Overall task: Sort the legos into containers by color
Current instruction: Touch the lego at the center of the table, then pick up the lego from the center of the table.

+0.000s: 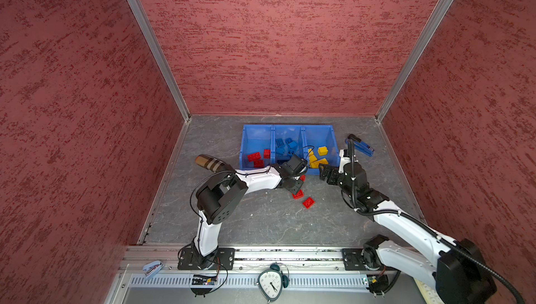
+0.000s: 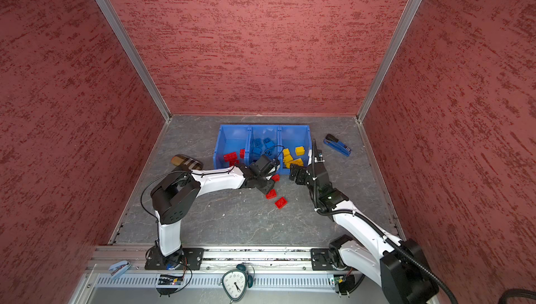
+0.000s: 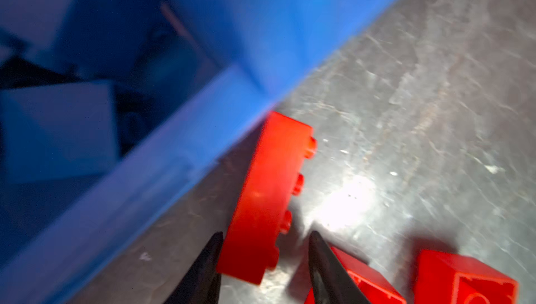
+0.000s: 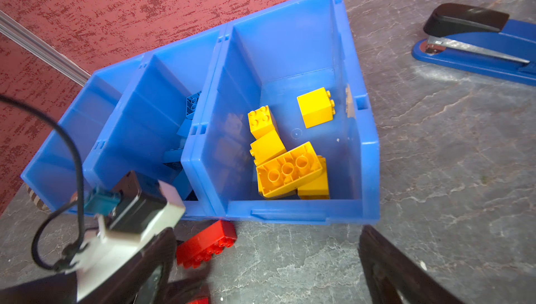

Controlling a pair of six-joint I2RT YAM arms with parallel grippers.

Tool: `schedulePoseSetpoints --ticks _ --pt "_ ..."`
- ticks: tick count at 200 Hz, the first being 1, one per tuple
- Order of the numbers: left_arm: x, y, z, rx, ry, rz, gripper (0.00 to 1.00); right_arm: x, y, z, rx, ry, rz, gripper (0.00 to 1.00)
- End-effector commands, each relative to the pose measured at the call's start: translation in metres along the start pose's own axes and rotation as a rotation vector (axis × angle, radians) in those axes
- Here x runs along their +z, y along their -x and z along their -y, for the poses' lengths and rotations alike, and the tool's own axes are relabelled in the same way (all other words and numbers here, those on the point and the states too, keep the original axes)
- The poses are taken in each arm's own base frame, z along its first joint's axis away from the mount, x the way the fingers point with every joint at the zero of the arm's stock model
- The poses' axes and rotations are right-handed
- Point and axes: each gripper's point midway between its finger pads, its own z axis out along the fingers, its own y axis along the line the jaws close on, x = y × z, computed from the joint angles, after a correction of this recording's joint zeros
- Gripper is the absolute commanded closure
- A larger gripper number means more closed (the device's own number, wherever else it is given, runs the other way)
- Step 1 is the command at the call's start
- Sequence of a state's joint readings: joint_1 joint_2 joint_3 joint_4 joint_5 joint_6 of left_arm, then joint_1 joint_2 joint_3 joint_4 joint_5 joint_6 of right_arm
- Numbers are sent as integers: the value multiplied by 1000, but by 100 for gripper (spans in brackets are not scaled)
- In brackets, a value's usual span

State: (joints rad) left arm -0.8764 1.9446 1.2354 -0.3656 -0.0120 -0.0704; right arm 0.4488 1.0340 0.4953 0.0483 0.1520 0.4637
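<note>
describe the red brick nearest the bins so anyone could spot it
Find the row of blue bins. At its front wall, between the left fingers, lies the red brick. It lies on its side; the other two red bricks sit farther out.

Blue bins (image 1: 256, 137), red bricks (image 1: 308, 202), yellow bricks (image 1: 322, 150), blue-black stapler (image 1: 361, 146)

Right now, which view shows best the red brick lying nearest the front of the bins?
The left wrist view: the red brick is large and close, on its side, studs visible. The right wrist view shows it smaller. Both top views show only a small red patch.
</note>
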Motion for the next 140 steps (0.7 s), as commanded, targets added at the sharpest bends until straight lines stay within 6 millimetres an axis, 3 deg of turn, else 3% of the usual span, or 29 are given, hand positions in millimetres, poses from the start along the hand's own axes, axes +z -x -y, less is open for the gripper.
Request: schedulePoseSetpoints --ticks 1,39,93,140 --pt "-10 13 9 27 -25 60 50 1 5 -2 4 1 21 1" --pt "2 10 -23 -21 118 42 46 0 6 -1 5 1 24 1" --pt "12 22 0 17 23 63 46 -2 5 0 11 -3 26 1" --pt "21 31 -2 13 43 83 50 -3 6 0 9 -3 32 1"
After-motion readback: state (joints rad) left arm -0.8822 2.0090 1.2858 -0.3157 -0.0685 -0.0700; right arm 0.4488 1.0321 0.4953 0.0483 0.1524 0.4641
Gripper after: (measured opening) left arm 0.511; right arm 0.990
